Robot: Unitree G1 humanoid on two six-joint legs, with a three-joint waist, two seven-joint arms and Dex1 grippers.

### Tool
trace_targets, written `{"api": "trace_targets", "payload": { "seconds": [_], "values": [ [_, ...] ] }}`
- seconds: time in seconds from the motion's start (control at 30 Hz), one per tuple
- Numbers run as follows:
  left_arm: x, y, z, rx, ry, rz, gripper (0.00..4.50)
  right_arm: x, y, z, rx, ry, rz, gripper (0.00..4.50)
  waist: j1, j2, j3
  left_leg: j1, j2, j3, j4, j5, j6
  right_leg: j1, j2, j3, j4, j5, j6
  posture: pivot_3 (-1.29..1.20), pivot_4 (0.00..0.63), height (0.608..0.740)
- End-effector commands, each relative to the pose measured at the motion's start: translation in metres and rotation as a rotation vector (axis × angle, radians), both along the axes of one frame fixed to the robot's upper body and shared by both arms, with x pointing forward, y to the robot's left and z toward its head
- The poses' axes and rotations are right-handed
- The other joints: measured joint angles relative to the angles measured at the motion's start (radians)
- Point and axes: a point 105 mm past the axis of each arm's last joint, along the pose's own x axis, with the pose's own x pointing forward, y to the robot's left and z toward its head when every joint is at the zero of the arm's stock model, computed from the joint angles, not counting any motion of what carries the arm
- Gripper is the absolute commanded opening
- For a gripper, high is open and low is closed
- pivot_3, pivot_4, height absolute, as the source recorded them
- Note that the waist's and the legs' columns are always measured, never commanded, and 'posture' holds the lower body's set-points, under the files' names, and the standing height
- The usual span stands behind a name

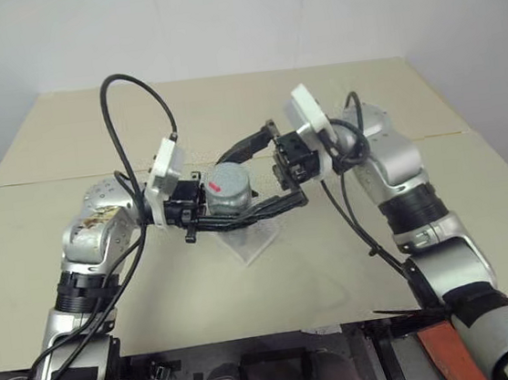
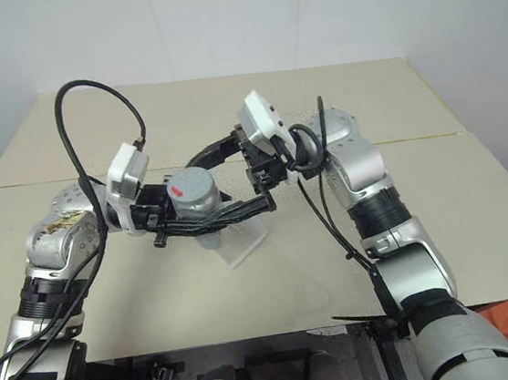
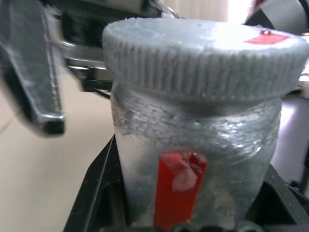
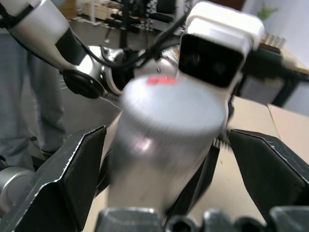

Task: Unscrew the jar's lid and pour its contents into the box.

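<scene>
At the centre of the frame, above the beige table (image 1: 354, 261), the left gripper (image 1: 238, 212) held the jar (image 1: 229, 197) clamped between its black fingers, the grey lid (image 3: 203, 46) on top and a red label (image 3: 177, 186) on its side. From the right, the right gripper (image 1: 266, 172) reached in with its fingers (image 4: 72, 169) spread wide on either side of the lid, apart from it. The translucent box (image 1: 252, 238) lay on the table just below the jar.
</scene>
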Motion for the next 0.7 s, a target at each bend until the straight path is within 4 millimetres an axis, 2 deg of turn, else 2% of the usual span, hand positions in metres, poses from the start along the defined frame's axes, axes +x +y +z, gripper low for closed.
{"api": "trace_targets", "payload": {
  "seconds": [0.03,0.17,0.33,0.5,0.7],
  "values": [
    [0.011,0.010,-0.001,-0.016,-0.010,0.097,1.94,-0.012,-0.019,0.022,0.106,-0.042,-0.099,4.46,0.001,0.000,0.000,0.000,0.000,0.000,0.000,0.000,0.000,0.000,0.000,0.000,0.000,0.000,0.000,0.00,0.150,0.740],
    [0.021,0.012,-0.005,-0.032,-0.001,0.171,1.94,-0.023,-0.019,0.024,0.141,-0.029,-0.212,4.46,-0.005,0.000,0.000,0.000,0.000,0.000,0.000,0.000,0.000,0.000,0.000,0.000,0.001,0.000,0.000,0.00,0.150,0.740],
    [0.024,0.010,-0.007,-0.045,0.005,0.204,1.94,-0.029,0.000,0.024,0.137,-0.033,-0.339,4.46,-0.010,0.000,0.000,0.001,0.000,0.000,0.000,0.000,0.000,-0.001,0.000,0.001,0.000,0.000,0.000,0.00,0.150,0.740],
    [0.024,0.006,-0.009,-0.036,-0.003,0.189,1.94,-0.012,0.024,0.024,0.144,-0.012,-0.467,4.46,-0.009,0.000,0.000,0.002,0.000,0.001,0.000,0.000,0.000,-0.001,0.000,0.001,0.000,0.000,0.000,0.00,0.150,0.740],
    [0.019,0.005,-0.009,-0.024,-0.017,0.157,1.94,0.004,0.039,0.022,0.155,0.035,-0.525,4.46,-0.007,0.000,0.000,0.001,0.000,0.001,0.000,0.000,0.000,0.000,0.000,0.001,0.001,0.000,0.000,0.00,0.150,0.740]
  ]
}}
